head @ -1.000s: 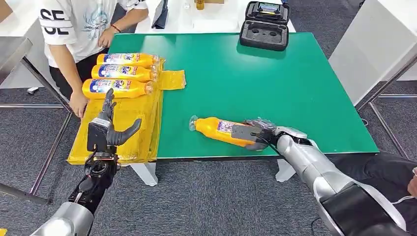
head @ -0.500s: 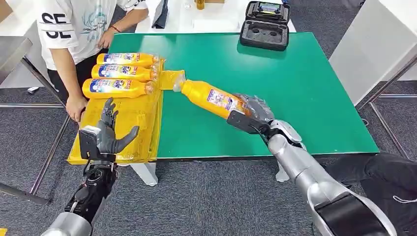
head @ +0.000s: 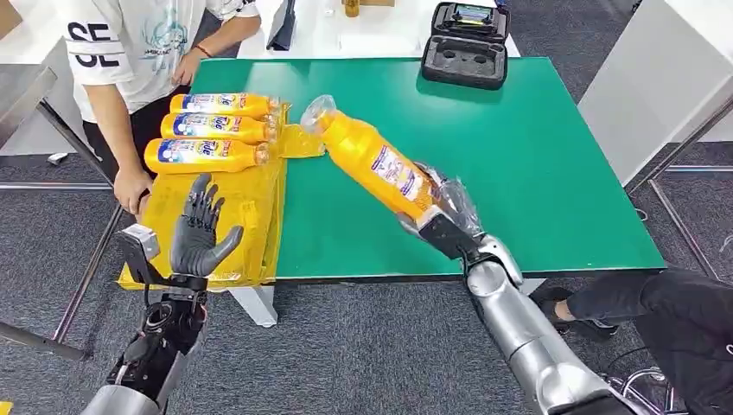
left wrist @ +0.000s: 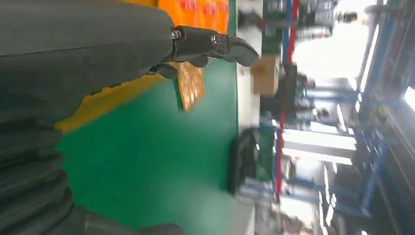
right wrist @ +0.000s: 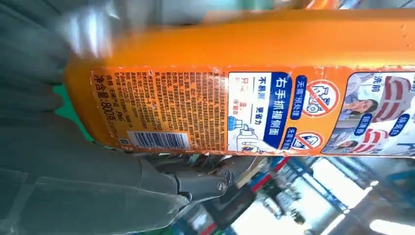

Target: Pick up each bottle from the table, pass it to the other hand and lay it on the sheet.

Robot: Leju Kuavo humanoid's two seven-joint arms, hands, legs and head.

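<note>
Head view: green rectangular worktop carries a yellow plastic sheet with three orange "Tide" bottles lying in a row. Right hand grips the base of an orange plastic bottle, raised and tilted towards the sheet; its label reads "800". Left hand is upright, empty, fingers spread.

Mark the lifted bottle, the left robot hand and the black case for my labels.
lifted bottle (head: pixel 380 169), head view, label.
left robot hand (head: pixel 199 235), head view, palm.
black case (head: pixel 465 60), head view, foam tray.
</note>
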